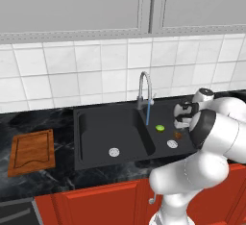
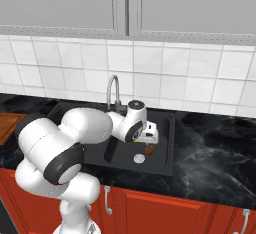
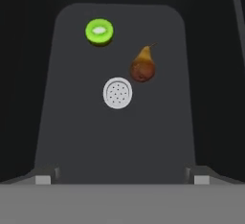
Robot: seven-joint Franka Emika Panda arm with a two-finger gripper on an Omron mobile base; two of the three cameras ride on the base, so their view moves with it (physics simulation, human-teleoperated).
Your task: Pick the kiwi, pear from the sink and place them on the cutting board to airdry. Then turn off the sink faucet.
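Above the sink's (image 1: 96, 123) right basin, gripper (image 3: 122, 180) hangs jaws apart; pear (image 3: 142, 66) at 1 o'clock of drain (image 3: 117, 93) may roll when pinched.

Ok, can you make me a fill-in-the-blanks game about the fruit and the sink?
1. The kiwi and the pear lie in the ____ basin of the sink.
2. The round silver thing beside the pear is the ____.
3. The cutting board has ____ fruit on it.
4. The gripper above the basin is ____.

Missing words: right; drain; no; open
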